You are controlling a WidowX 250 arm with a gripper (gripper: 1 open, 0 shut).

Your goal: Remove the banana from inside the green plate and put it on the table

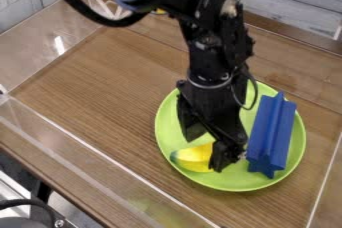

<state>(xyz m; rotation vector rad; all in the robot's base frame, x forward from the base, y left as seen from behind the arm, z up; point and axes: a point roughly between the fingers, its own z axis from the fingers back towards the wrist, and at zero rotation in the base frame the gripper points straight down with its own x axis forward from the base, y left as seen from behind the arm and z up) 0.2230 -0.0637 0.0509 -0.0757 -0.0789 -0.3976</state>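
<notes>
The yellow banana lies at the near edge of the lime-green plate, partly covered by my fingers. My black gripper points straight down over it and stands open, one finger on each side of the banana's far end, low inside the plate. I cannot tell whether the fingertips touch the banana. The plate rests on the brown wood-grain table.
A blue ridged block lies on the plate's right half, close to my right finger. Clear acrylic walls run along the table's near and left edges. A yellow object shows at the back behind the arm.
</notes>
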